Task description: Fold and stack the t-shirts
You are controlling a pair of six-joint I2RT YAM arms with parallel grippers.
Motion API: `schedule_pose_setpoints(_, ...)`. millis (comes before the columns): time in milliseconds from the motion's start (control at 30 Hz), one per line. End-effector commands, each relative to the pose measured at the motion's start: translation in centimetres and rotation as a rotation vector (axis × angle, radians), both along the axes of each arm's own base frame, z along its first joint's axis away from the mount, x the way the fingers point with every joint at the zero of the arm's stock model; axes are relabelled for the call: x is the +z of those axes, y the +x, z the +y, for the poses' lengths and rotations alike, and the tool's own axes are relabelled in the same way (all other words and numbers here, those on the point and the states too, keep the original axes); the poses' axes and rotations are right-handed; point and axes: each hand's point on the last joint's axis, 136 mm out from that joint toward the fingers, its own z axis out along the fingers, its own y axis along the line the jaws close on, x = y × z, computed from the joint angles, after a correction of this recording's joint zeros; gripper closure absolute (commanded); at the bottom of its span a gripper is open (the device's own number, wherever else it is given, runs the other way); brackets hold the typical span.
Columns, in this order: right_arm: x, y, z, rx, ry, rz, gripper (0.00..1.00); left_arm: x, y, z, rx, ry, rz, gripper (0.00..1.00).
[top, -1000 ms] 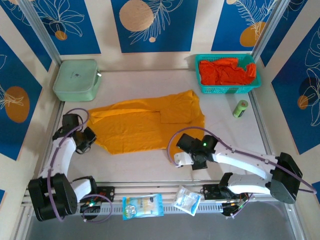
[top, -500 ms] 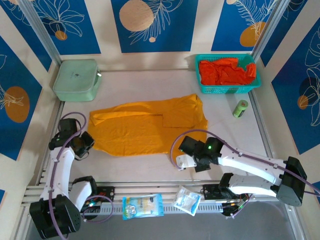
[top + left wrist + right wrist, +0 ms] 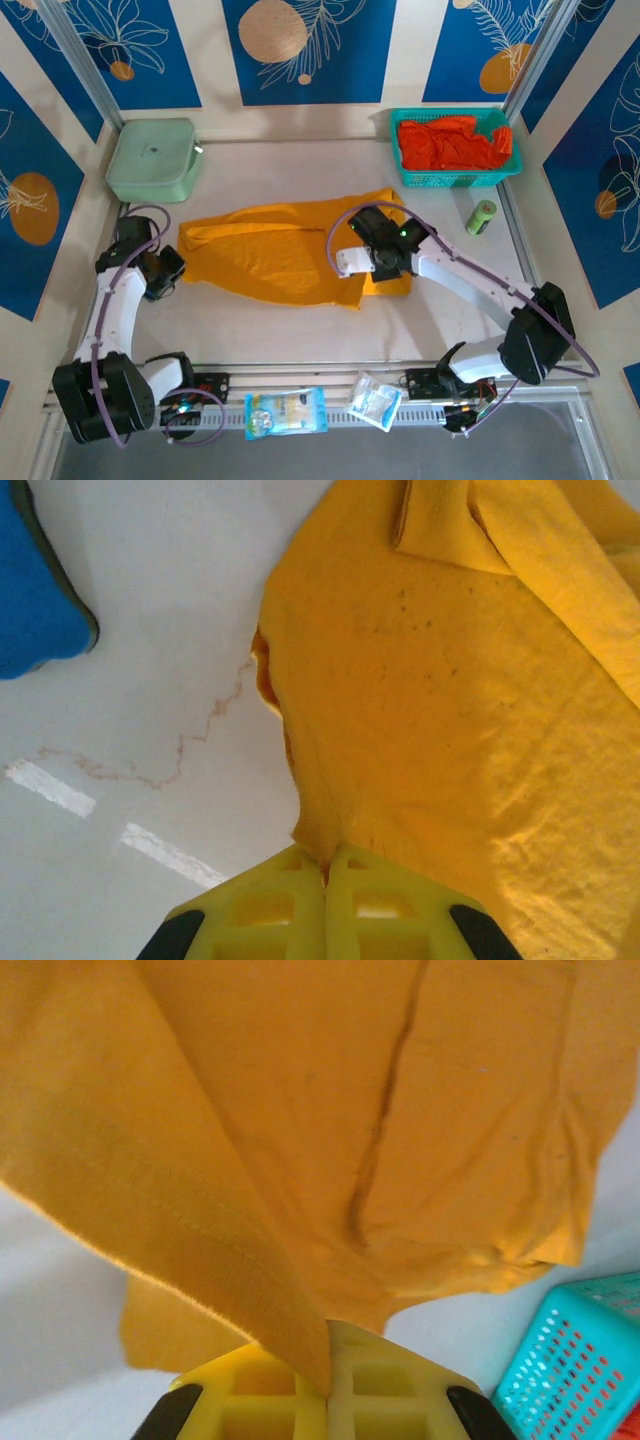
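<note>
The top external camera sits high above and behind the near edge of the white table. It looks down and forward from far enough back to take in the whole mustard-yellow cloth t-shirt and the teal plastic mesh basket at the far right corner. The left wrist camera looks along the left arm's yellow plastic fingers, very near the shirt's edge and the bare table beside it. The right wrist camera looks past the right arm's yellow plastic fingers, close under a raised fold of the same shirt, with a corner of the basket at lower right. All three views share the shirt.
</note>
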Motion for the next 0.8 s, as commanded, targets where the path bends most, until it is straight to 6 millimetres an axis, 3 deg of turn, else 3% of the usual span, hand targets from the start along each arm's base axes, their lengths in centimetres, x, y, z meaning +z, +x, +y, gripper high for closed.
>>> schedule_pose_setpoints(0,1.4,2.9,1.3,0.077,0.028,-0.035,1.00,0.3,1.4,0.7,0.005,0.028,-0.015,1.00)
schedule_pose_setpoints(500,0.2,13.1,2.1,0.046,0.033,-0.014,1.00,-1.8,6.1,3.1,0.026,0.092,0.054,1.00)
schedule_pose_setpoints(767,-0.6,15.4,2.4,0.017,0.053,-0.008,1.00,-4.6,7.1,3.5,0.037,0.086,0.117,1.00)
